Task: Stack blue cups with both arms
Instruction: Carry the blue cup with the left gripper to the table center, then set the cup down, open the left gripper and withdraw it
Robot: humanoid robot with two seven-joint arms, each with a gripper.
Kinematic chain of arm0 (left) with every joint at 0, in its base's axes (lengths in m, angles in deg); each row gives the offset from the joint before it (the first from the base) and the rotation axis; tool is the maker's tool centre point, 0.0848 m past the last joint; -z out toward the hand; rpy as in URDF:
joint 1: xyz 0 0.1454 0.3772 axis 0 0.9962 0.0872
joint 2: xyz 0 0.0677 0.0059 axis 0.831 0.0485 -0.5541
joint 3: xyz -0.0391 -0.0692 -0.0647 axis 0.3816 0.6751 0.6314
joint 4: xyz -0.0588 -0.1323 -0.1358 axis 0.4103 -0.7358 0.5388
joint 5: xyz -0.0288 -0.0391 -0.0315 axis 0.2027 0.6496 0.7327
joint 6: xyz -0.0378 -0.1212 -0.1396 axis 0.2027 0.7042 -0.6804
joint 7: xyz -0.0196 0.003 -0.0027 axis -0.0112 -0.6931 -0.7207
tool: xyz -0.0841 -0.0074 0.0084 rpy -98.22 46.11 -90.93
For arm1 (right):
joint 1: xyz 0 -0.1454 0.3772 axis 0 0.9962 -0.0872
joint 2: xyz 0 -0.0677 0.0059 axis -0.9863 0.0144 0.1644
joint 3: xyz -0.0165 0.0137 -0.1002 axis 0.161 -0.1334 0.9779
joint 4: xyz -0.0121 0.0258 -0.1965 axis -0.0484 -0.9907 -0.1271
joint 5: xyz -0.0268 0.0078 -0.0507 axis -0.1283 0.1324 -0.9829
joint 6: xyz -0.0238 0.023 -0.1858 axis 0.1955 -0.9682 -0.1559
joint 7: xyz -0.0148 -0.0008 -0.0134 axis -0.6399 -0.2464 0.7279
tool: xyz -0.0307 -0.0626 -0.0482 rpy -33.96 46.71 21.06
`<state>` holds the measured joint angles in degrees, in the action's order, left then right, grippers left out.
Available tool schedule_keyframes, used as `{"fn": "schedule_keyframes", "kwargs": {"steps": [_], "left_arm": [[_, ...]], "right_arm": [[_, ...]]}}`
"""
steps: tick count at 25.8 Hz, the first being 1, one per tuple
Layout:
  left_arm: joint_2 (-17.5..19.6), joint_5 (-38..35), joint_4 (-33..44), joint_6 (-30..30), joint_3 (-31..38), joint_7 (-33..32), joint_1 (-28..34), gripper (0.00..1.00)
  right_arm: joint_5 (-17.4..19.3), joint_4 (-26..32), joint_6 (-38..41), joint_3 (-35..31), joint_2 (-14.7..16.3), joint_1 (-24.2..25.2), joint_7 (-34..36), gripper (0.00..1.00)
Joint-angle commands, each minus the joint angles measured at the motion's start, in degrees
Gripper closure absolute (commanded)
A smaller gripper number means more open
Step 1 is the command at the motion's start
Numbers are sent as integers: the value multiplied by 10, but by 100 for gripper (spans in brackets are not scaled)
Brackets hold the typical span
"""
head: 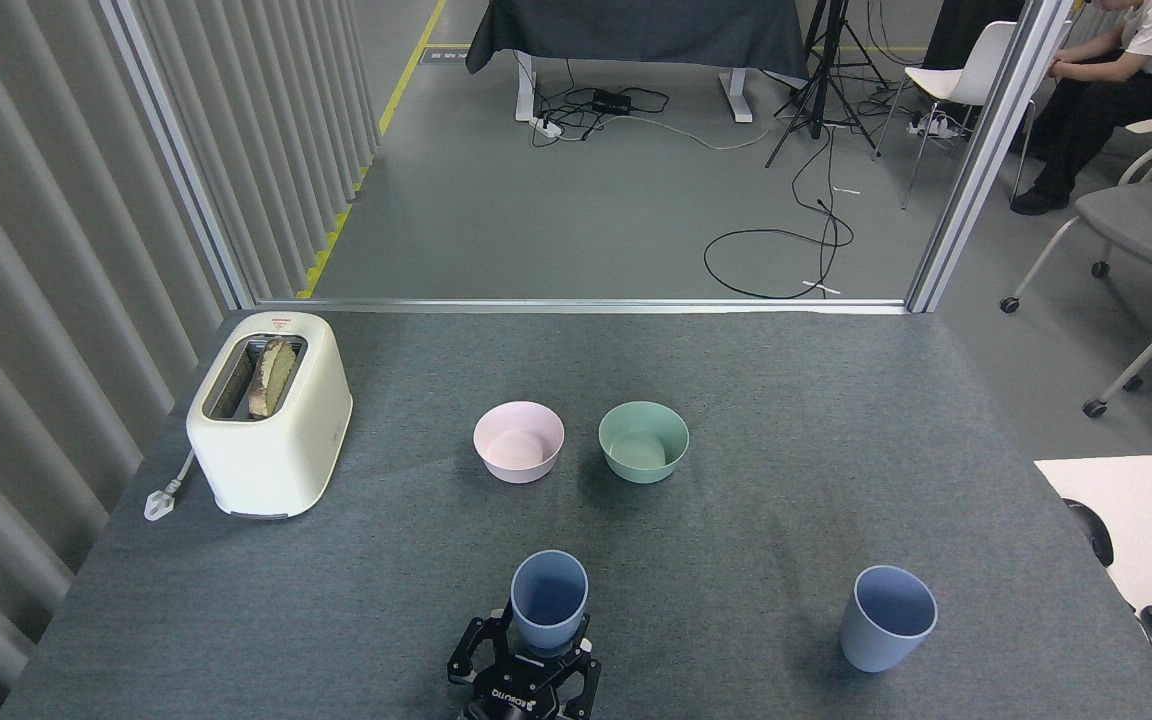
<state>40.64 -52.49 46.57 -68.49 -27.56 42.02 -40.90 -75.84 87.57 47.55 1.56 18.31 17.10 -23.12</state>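
Left pincer low at the near edge of the table, fingers wrapped round the lower part of one blue cup, clenched on it. Cup upright, mouth open to the camera, sitting just above and beyond the pincer. Second blue cup well off to the pincer's right, standing free on the grey cloth, nothing touching it. Right pincer out of sight altogether.

Pink bowl and green bowl farther out, beyond the pincer and apart from both cups. Toaster far to its left and farther back.

Probably light, stiff plastic, matte rather than glossy, so likely modest slip but little weight to resist a knock. Tapered wall: a low hold tends to squeeze the cup upward out of the fingers, so firmer contact around the middle seems wiser. For the free cup, best taken from the side below the rim, leaving the mouth clear for nesting. Easy to tip if nudged at the lip.
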Motion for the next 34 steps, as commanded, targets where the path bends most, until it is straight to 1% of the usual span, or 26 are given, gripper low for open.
{"fn": "schedule_keyframes", "kwargs": {"steps": [1,4,8,10,12,13,17,21,22,23,24,28,34], "left_arm": [[1,0,-10,1,1,17,1,35],[1,0,-9,1,1,17,1,33],[0,0,-9,2,1,16,-1,25],[0,0,-9,1,2,16,-1,16],[0,0,-10,2,1,16,-1,15],[0,1,-10,2,1,17,-1,12],[0,0,-9,2,1,18,1,9],[0,0,-8,2,1,18,2,9],[0,0,-7,2,1,18,2,8],[0,0,-5,2,1,18,2,3],[0,1,-5,2,0,18,5,1],[0,2,-3,2,0,19,14,0],[2,3,39,2,1,30,48,0]], "right_arm": [[0,0,0,0,0,-1,0,0],[0,0,0,0,0,-1,0,0],[0,0,0,0,0,-1,0,0],[0,0,0,0,0,-1,0,0],[0,0,0,0,0,-1,0,0],[0,0,0,0,0,-1,0,0],[0,0,0,0,0,-1,0,0],[0,0,0,0,0,-1,0,0],[0,0,0,0,0,-1,0,0],[0,0,0,0,0,-1,0,0],[0,0,0,0,0,-1,0,0],[0,0,0,0,0,-1,0,0],[0,-1,0,0,0,-1,0,0]]}}
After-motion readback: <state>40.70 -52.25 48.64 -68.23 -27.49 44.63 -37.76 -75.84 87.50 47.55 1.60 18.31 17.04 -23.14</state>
